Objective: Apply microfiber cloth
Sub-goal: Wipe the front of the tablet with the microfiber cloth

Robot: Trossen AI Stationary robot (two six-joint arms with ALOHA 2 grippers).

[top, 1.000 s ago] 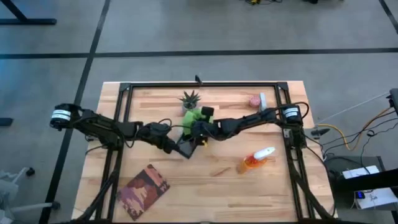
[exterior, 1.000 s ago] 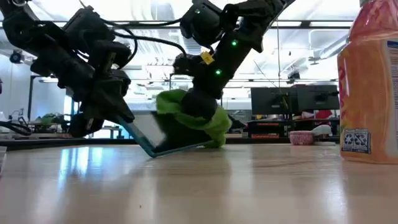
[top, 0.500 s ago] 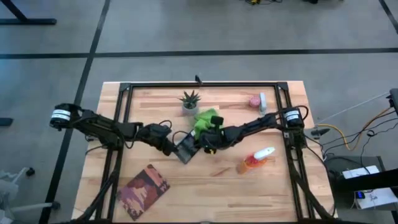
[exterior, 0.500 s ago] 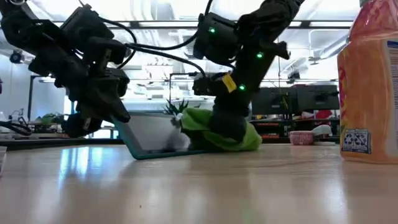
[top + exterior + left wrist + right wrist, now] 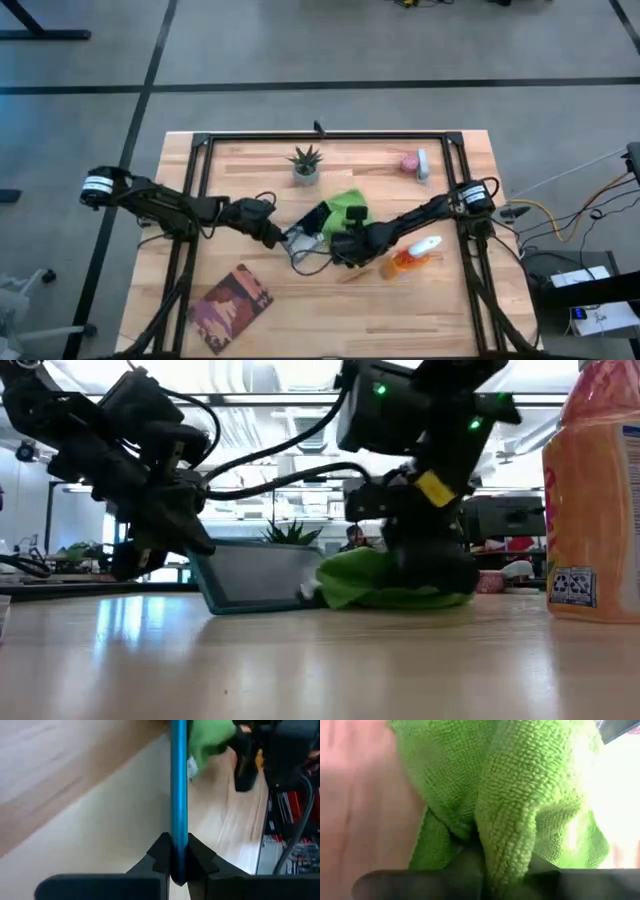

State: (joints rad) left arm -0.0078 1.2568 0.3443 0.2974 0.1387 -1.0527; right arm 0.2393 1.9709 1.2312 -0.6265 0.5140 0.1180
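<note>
While the left hand (image 5: pixel 175 862) clamps the blue-edged tablet (image 5: pixel 255 572) by its rim and props it tilted on the surface (image 5: pixel 330 300), the right hand (image 5: pixel 430 565) holds the microfiber cloth (image 5: pixel 375 582) bunched between its fingers, just beside the tablet's lower edge; wiping looks underway, and the next stroke needs the cloth carried back onto the screen; the orange spray bottle (image 5: pixel 410 257) lies near the tablet, the potted plant (image 5: pixel 305 163) behind it.

My right gripper (image 5: pixel 485 870) pinches nubbly, matt microfiber cloth (image 5: pixel 520 795); my left gripper (image 5: pixel 175 862) clamps a smooth blue-edged tablet (image 5: pixel 178 785) above pale, satiny wood table (image 5: pixel 440 300).
</note>
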